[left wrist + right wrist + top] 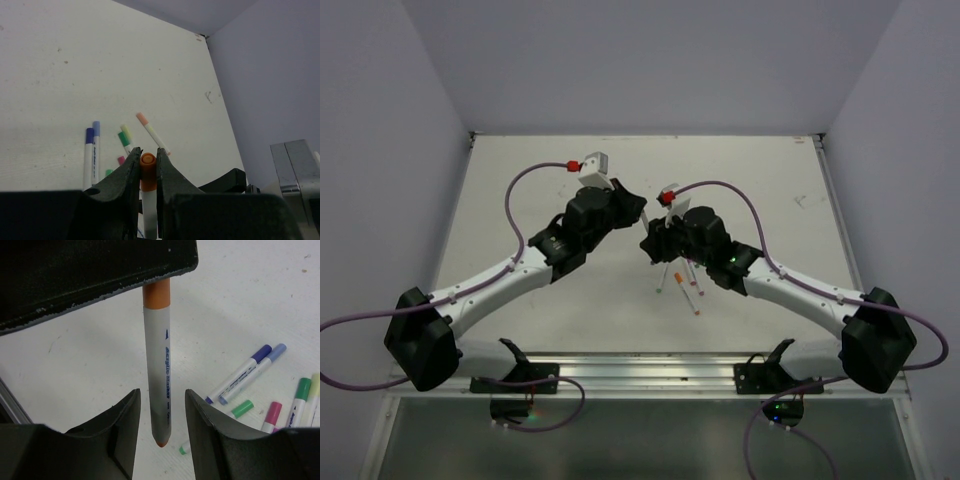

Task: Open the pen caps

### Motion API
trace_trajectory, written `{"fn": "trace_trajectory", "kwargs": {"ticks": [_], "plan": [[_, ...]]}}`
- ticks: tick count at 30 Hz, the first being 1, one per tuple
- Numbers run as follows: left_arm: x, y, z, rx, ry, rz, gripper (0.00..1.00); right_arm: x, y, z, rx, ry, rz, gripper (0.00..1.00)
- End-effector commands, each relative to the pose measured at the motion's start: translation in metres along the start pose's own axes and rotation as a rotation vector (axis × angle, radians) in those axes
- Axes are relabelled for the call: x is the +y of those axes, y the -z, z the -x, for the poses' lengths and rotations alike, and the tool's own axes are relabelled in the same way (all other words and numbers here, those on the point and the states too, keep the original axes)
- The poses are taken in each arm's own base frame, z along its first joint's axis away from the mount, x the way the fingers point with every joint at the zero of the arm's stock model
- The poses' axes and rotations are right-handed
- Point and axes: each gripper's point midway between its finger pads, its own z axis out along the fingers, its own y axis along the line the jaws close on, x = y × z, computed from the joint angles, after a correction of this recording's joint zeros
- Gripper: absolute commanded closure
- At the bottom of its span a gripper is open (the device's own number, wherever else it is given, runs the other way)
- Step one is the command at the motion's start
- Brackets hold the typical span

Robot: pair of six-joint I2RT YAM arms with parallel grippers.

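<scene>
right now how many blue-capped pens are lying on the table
2. A dark blue-capped pen and a lighter blue-capped pen lie side by side on the table. Others could be hidden from these views.

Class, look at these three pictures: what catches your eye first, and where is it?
A white plastic pen hangs in mid-air, its orange plastic cap pinched by the shut jaws of the left gripper. The right gripper stands with jaws open either side of the barrel. Loose coloured pens lie on the white table below.
</scene>
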Motion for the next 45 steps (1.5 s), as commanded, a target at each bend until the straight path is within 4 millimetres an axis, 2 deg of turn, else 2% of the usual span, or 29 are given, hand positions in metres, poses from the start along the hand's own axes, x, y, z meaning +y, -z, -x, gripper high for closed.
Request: {"fn": "trace_trajectory", "kwargs": {"ticks": [1,7,11,12,14,22,32,42,45], "plan": [[-0.011,0.005,0.018,-0.065,0.045,-0.039,1.00,0.015,0.000,0.040,-0.110,0.001,0.045,0.56],[-0.009,0.006,0.016,-0.059,0.047,-0.036,1.00,0.017,0.002,0.051,-0.136,0.011,0.046,0.63],[-0.012,0.007,0.019,-0.066,0.055,-0.045,1.00,0.015,0.001,0.049,-0.128,0.017,0.040,0.83],[-0.012,0.007,0.019,-0.066,0.052,-0.045,1.00,0.015,0.001,0.047,-0.124,0.016,0.041,0.94],[-0.012,0.007,0.022,-0.073,0.045,-0.039,1.00,0.013,0.001,0.041,-0.111,0.016,0.037,1.00],[-0.012,0.011,0.042,-0.114,0.032,-0.018,1.00,0.007,0.007,0.014,-0.065,0.040,0.033,1.00],[0.002,0.005,0.090,-0.210,0.064,-0.002,1.00,-0.002,0.015,-0.036,0.014,0.008,0.030,1.00],[0.006,0.005,0.136,-0.371,0.081,0.045,1.00,0.005,0.016,-0.067,0.064,-0.041,0.040,1.00],[-0.001,0.004,0.152,-0.421,0.082,0.035,1.00,0.008,0.014,-0.074,0.077,-0.046,0.039,1.00]]}}
